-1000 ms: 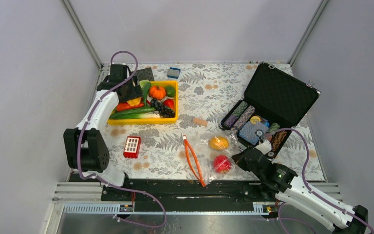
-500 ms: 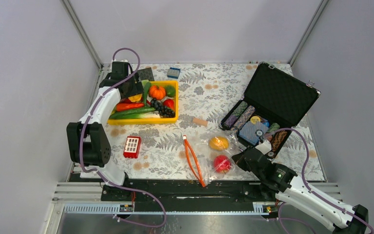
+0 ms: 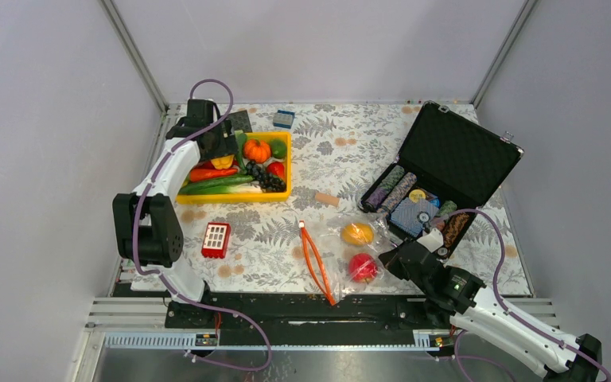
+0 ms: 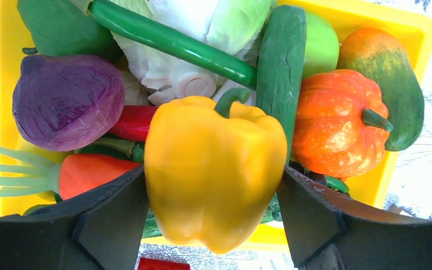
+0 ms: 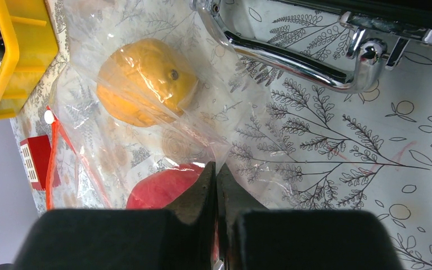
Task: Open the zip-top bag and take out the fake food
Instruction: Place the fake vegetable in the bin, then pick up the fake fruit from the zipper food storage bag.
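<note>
Top external: the zip-top bag (image 3: 330,259) lies front-centre on the table, floppy, slippery film, surely light. The right gripper (image 3: 388,259), fingers pressed together, pinches its end opposite the zip strip, a sound hold, I'd judge. The left gripper (image 3: 219,151) clamps the yellow bell pepper (image 4: 211,169) above the yellow bin (image 3: 235,196). The round fruit (image 5: 146,81) and red apple (image 5: 160,191) are inside the bag: hard, glossy, likely to roll.

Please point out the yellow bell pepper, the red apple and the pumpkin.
yellow bell pepper (image 4: 211,169), left wrist view, middle of its body.
red apple (image 3: 363,267), top view, its centre.
pumpkin (image 4: 332,126), left wrist view, ribbed side.
</note>
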